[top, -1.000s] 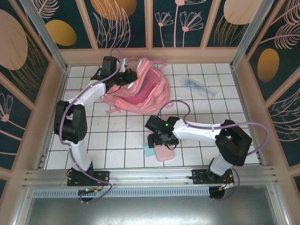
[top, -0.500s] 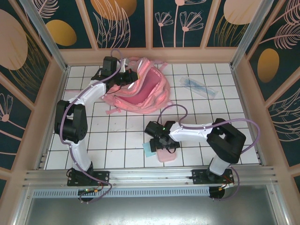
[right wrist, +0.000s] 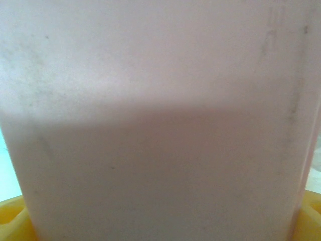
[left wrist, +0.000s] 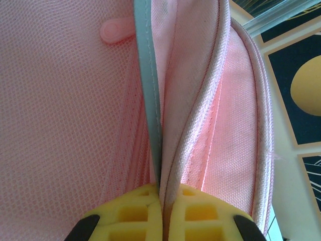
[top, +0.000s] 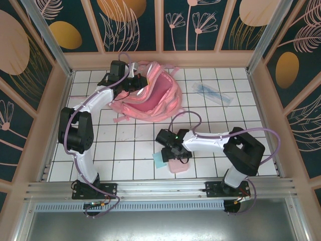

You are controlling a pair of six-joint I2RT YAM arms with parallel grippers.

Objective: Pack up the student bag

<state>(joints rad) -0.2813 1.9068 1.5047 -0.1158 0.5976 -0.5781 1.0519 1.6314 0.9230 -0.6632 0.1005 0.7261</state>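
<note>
Plainly, my left gripper [left wrist: 161, 198] was clamped tight on a seam edge of the student bag [top: 153, 95], its yellow pads [left wrist: 200, 216] pinching pink fabric and a grey-blue binding. The bag, soft pink with fine woven cloth and pale piping, lay gaping near the far edge of the worktop [top: 225, 125], left of centre. My right gripper [top: 171, 153] stood wide astride a flat pink case [top: 176, 166] by the near edge; whether it gripped, I could not tell.
</note>
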